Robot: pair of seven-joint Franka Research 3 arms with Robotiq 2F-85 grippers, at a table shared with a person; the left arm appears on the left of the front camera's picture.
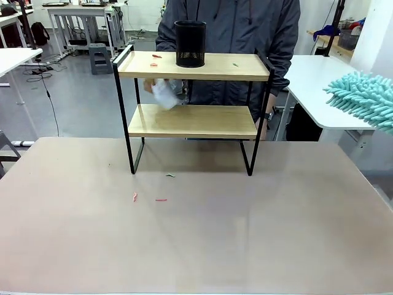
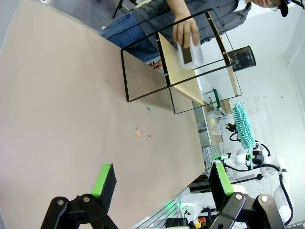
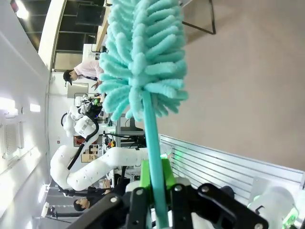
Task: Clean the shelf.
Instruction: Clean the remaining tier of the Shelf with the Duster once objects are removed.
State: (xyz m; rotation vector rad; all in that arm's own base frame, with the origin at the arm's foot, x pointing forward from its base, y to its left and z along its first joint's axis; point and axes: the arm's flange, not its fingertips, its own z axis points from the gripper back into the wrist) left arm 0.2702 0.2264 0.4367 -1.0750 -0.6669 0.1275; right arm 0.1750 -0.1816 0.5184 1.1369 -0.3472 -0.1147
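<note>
Right wrist view showed the right claw [image 3: 155, 183] low in the middle of the frame, pressed together on the thin stick of the fluffy teal duster [image 3: 140, 62]. That tight pinch kept the duster straight, with its soft head pointing away from the claw, I think so it was ready to sweep. In the front view the duster hung at the right edge, well apart from the shelf [image 1: 252, 69].

At the bottom of the left wrist view, the left claw [image 2: 162, 180] was spread wide with nothing in it, above the bench [image 1: 196, 246]. It was likely just waiting.

In the front view, the shelf stood on the bench in the upper middle of the frame. A black mesh cup [image 1: 190, 43] sat on its top board, with small bits [image 1: 156, 56] near it. More bits [image 1: 161, 199] lay on the bench in front. Between the two boards, the person's hand [image 1: 149, 86] held a small white box [image 1: 164, 95] just over the lower board.
</note>
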